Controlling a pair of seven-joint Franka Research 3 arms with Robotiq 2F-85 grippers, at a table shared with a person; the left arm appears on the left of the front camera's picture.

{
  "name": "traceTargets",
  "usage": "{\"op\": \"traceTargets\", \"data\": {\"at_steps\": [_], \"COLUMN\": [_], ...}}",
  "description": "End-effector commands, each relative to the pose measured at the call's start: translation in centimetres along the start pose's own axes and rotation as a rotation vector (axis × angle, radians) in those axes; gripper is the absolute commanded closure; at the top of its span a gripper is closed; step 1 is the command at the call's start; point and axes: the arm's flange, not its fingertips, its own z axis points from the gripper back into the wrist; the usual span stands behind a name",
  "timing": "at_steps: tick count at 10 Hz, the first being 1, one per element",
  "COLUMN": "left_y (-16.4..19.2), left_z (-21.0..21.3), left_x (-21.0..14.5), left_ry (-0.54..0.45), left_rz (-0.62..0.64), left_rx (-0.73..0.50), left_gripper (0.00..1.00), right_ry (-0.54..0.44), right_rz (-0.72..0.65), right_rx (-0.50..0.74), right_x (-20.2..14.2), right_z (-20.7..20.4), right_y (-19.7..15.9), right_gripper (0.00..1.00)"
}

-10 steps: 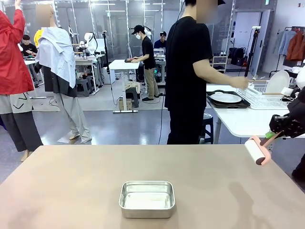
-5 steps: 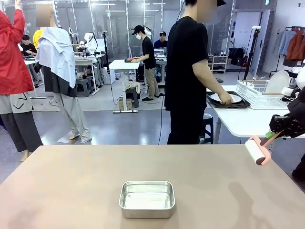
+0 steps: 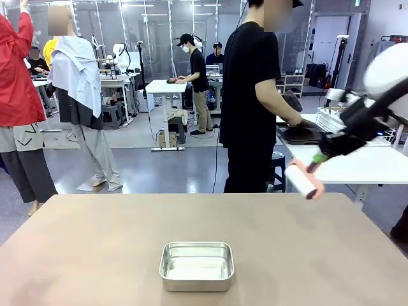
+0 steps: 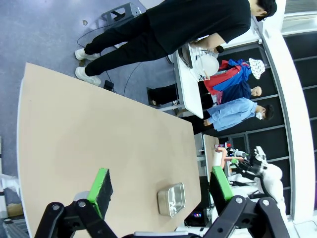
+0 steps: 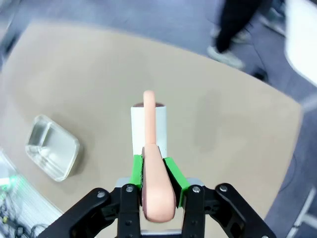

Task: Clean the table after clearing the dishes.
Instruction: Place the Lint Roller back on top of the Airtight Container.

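Observation:
My right gripper (image 3: 326, 152) is shut on the pink handle of a lint roller (image 3: 301, 178), holding its white roll in the air above the far right part of the beige table (image 3: 95, 242). In the right wrist view the roller (image 5: 149, 130) sticks out from my right gripper (image 5: 157, 171) over the table (image 5: 233, 134). My left gripper (image 4: 161, 184) hangs open and empty high above the table (image 4: 99, 134). At the white side table (image 3: 357, 167), a person (image 3: 252, 95) has both hands on a dark tray (image 3: 301, 134). A white plate (image 4: 207, 64) stands in the wire rack.
A small square steel pan (image 3: 196, 264) sits on the table near its front middle, also seen in the wrist views (image 5: 52, 148) (image 4: 172, 199). The wire rack (image 3: 335, 118) stands on the side table behind my right arm.
My right arm has swung up and to the left, carrying the roller from beyond the table's right edge to above its far right part. The person's hands moved from the rack onto the tray.

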Motion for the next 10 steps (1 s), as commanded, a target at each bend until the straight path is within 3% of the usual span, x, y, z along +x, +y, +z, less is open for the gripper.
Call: {"op": "traceTargets", "data": {"at_steps": [1,4,6,8,10], "left_y": [-0.1,-0.1,-0.1,-0.1,-0.1], "left_z": [0.2,0.2,0.2,0.2,0.2], "left_x": [-0.1,-0.1,-0.1,-0.1,-0.1], "left_ry": [0.001,0.001,0.001,0.001,0.001], "left_rz": [-0.008,-0.008,-0.008,-0.008,-0.008], "left_rx": [0.005,0.005,0.005,0.005,0.005], "left_gripper": [0.00,0.00,0.00,0.00,0.00], "right_ry": [0.019,0.096,0.113,0.156,0.163], "right_rz": [0.291,0.693,0.886,0.921,0.872], "right_rx": [0.072,0.184,0.147,0.122,0.187], "right_x": [-0.5,-1.7,-0.9,-0.5,-2.4], "right_z": [-1.0,-2.2,-4.5,-6.4,-4.5], "right_y": [6.9,18.7,24.4,27.2,26.4], "right_gripper": [0.77,0.77,0.77,0.77,0.77]}}
